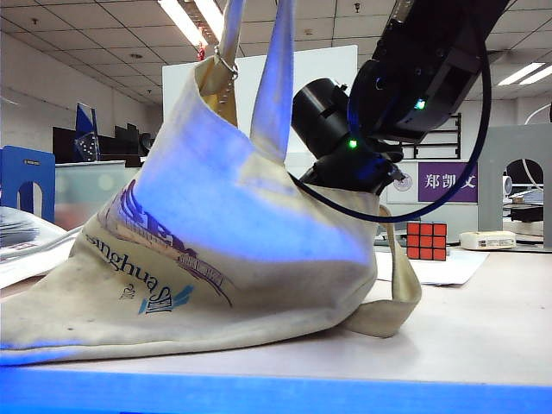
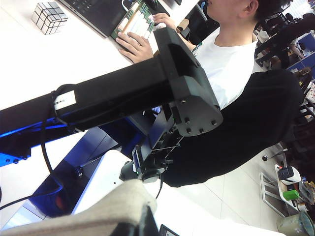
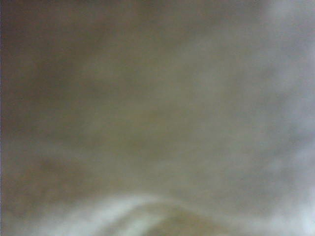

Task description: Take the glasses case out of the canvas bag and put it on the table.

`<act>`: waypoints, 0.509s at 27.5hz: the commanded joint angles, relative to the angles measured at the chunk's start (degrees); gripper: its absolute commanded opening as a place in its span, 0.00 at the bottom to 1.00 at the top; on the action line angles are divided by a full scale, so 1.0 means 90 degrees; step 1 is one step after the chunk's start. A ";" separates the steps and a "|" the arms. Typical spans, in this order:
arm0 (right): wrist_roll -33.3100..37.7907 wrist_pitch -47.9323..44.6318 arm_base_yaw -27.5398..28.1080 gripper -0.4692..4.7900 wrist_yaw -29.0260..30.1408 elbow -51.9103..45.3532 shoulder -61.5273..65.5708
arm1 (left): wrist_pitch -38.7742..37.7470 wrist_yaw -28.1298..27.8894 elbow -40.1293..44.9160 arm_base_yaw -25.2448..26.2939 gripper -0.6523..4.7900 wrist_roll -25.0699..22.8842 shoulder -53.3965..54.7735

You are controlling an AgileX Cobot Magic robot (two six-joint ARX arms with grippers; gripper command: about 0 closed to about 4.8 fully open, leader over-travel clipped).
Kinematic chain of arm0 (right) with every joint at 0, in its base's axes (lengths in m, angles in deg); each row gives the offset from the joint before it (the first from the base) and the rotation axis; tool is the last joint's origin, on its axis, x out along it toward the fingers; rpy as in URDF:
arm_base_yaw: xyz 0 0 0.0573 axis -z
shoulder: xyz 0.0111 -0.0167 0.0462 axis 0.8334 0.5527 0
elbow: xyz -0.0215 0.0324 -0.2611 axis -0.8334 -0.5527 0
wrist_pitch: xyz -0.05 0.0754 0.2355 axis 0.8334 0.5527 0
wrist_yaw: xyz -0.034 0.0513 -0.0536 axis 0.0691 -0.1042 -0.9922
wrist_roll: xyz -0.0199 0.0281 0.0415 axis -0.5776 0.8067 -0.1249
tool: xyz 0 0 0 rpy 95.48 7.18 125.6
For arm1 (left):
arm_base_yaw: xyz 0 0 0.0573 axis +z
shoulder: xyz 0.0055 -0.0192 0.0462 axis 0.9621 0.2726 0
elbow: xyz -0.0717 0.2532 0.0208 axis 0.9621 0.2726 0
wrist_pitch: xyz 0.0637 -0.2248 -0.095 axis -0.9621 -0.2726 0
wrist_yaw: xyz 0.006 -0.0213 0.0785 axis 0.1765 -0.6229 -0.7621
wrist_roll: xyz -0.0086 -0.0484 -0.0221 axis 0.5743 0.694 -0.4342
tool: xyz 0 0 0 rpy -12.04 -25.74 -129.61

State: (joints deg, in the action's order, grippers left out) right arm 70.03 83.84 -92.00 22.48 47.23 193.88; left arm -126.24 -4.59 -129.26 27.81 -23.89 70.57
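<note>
Large off-white, slightly soiled canvas bag (image 1: 216, 259) w/ blue lettering and a purple print sits slumped on the pale beige smooth table (image 1: 483, 328), filling left and centre of the exterior view; its loop handles are pulled straight up out of the top of the frame, one loose loop hanging at lower right of the bag. The black right arm (image 1: 423, 69) comes down from the upper right and goes into the bag's mouth; right gripper is hidden inside, and the right wrist view gives only blurred pale cloth, so can't tell if its jaws are apart or clenched. Left gripper (image 2: 140, 223), at the bottom edge of the left wrist view, is clenched on a fold of the bag's cloth. Glasses case not seen in any view. A red Rubik's cube (image 1: 427, 241) stands on white paper (image 1: 444, 267) right of the bag, apart from it.
</note>
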 commanded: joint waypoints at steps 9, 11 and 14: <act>0.0058 0.1846 -0.0007 0.71 -0.0177 0.0029 -0.1571 | -0.0044 -0.2331 -0.0049 0.0753 0.11 -0.0908 -0.0051; -0.0085 0.2586 0.0012 0.71 -0.0289 0.0019 -0.1717 | 0.0044 -0.2412 -0.0007 0.1154 0.11 -0.0930 -0.0044; -0.0109 0.2985 0.0017 0.70 -0.0330 0.0010 -0.1843 | 0.0092 -0.2829 -0.0002 0.1571 0.11 -0.1158 -0.0046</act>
State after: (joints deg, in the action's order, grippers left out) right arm 69.29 110.07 -91.76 19.55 47.10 178.29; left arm -126.46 -28.44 -129.26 40.93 -32.59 70.37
